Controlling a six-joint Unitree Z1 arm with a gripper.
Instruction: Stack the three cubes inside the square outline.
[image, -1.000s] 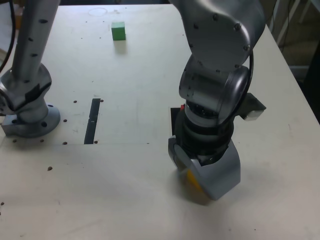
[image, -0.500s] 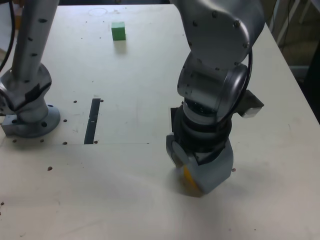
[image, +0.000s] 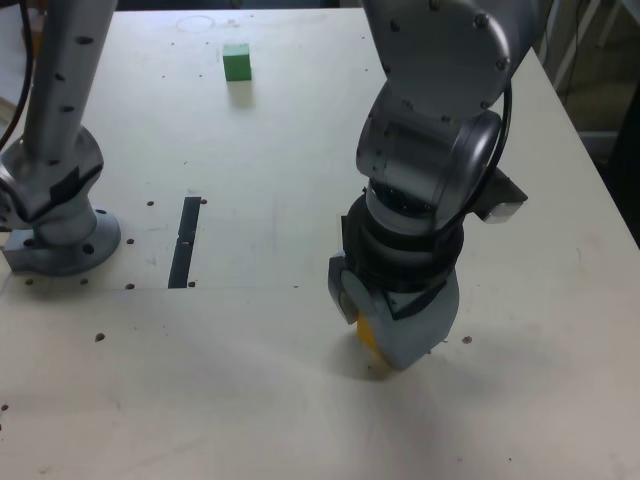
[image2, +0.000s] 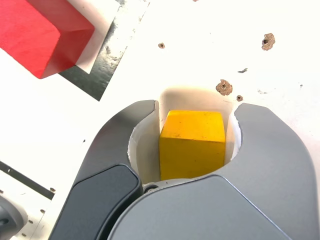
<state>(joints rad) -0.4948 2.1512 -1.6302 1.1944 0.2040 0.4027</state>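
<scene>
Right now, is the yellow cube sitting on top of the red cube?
No, the yellow cube sits between the gripper jaws, apart from the red cube.

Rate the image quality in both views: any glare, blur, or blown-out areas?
Exterior view: soft and slightly hazy, evenly lit; the arm hides most of the yellow cube, and the green cube is small but clear. Wrist view: the table is overexposed to near white, a shadow rings the yellow cube inside the claw, and the red cube is cropped at the edge and a little soft.

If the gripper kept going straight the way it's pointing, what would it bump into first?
Probably the table. The gripper points down at it, with the yellow cube between its fingers.
</scene>
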